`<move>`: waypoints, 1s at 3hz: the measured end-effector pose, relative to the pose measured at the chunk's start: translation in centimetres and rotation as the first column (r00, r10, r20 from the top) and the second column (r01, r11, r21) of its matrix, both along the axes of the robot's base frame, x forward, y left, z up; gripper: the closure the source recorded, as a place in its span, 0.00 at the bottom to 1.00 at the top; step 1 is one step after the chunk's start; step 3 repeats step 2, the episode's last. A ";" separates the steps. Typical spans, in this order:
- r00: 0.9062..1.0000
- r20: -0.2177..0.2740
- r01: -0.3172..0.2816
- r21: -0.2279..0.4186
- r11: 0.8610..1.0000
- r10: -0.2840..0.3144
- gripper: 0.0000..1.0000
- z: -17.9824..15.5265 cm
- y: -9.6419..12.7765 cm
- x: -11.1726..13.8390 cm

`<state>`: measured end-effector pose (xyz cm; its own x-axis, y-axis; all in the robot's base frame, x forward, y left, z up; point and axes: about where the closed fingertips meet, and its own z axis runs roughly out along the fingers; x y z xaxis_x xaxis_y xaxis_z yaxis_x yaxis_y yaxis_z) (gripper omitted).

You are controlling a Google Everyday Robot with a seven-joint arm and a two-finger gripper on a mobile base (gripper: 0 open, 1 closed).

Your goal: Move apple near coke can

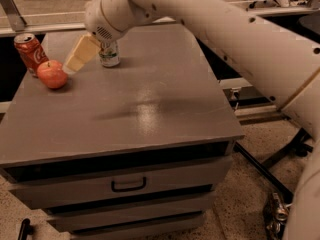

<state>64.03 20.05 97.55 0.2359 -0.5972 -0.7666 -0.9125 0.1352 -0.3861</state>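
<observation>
The gripper (pixel 73 63) hangs above the back-left part of the grey cabinet top (pixel 150 109), tilted so that its tip points down and to the left in the camera view. Whether it is apart or together, I cannot tell. It does not hold anything.

The apple (pixel 52 74) lies just beyond the tip of the gripper, a little lower and to its left, and rests free on the cabinet top. The coke can (pixel 29 53) stands upright on the far side of the apple from the gripper, just beside the apple, maybe touching it. A white-and-green can (pixel 109 54) stands behind the gripper, on its other side.

I judge the apple is already near the coke can, so the coming move is probably to pull away from the apple, up and to the right.
</observation>
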 end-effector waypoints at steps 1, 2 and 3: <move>0.997 0.047 0.068 -0.005 0.998 -0.068 0.00 4.3 -5.5 -0.4; 0.995 0.056 0.081 -0.004 0.997 -0.080 0.00 4.9 -6.4 -0.4; 0.995 0.056 0.081 -0.004 0.997 -0.080 0.00 4.9 -6.4 -0.4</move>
